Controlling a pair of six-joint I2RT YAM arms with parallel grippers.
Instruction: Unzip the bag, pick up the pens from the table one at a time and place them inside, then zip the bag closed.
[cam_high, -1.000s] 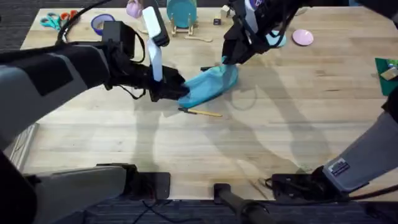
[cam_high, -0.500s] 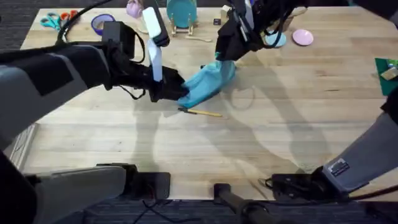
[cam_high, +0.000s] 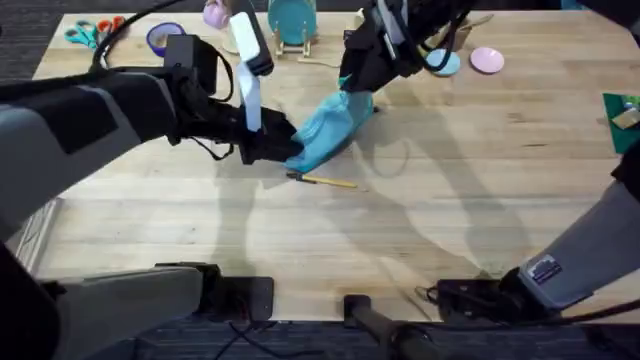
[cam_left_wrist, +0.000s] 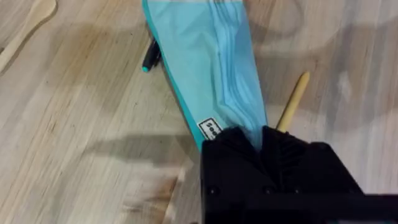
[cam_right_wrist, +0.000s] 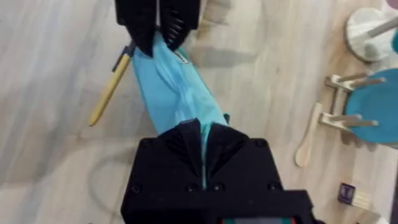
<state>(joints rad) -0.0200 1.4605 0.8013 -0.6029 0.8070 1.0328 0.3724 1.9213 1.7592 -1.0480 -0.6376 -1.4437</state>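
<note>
- A big light-wood desk with visible grain is seen from overhead, with clutter lined up along its far edge.
- The bag, a light teal-blue pouch, is found around the middle of the desk, a bit toward the far side, stretched diagonally between the two arms.
- Its near-left end is pinched by the left gripper; in the left wrist view the black fingers are closed on the fabric right beside a small white label.
- Its far-right end is clamped by the right gripper; in the right wrist view those fingers are shut tight on the teal fabric, pretty much on the zipper line.
- The bag looks pulled fairly taut, with some folds along its length. Whether the zipper is open can't be told.
- A yellow pen with a dark end is lying on the desk just beside the bag's near end, on the side closer to the arm bases.
- A black pen with a teal tip is spotted in the left wrist view, partly tucked under the bag's edge.
- Farther out along the far edge: scissors at the left corner, a purple tape roll, a teal plate on a wooden stand, a pale wooden stick and a pink round thing.
</note>
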